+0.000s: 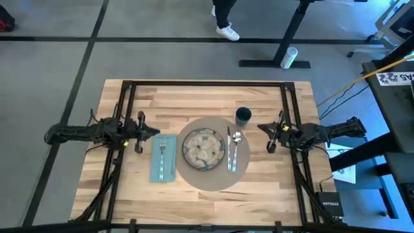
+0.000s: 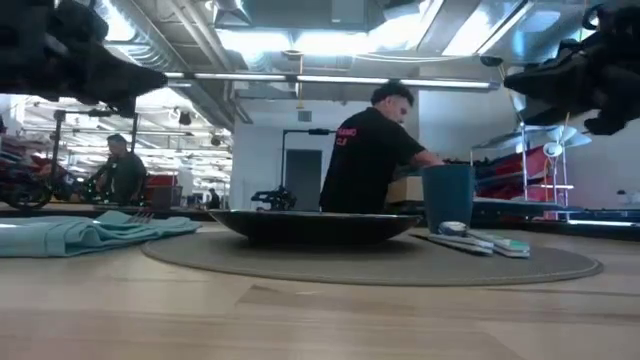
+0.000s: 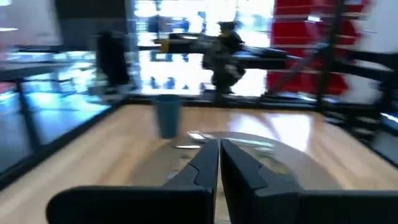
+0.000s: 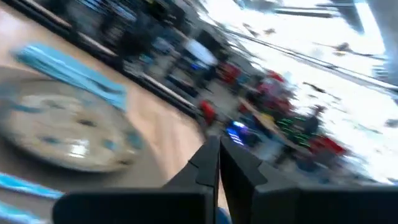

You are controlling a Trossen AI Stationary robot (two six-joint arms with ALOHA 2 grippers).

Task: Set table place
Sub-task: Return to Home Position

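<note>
- Place setting sits mid-frame on the light butcher-block wooden table (image 1: 194, 97): round grey-brown placemat (image 1: 217, 182), speckled round plate (image 1: 185, 147), teal rectangular napkin (image 1: 163, 169), small dark-blue cup (image 1: 243, 116).
- Left gripper (image 1: 155, 131), just left of the napkin, is pinched closed and empty. Right gripper (image 1: 261, 127), right of the cup, is the same.
- You turn and shift both arms slightly in place, and clear the cup.

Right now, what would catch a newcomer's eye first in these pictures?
A place setting fills mid-table: speckled plate on a round placemat, knife, spoon and dark cup to its right. A teal napkin bearing a fork lies on its left. The left gripper and right gripper flank it, shut.
</note>
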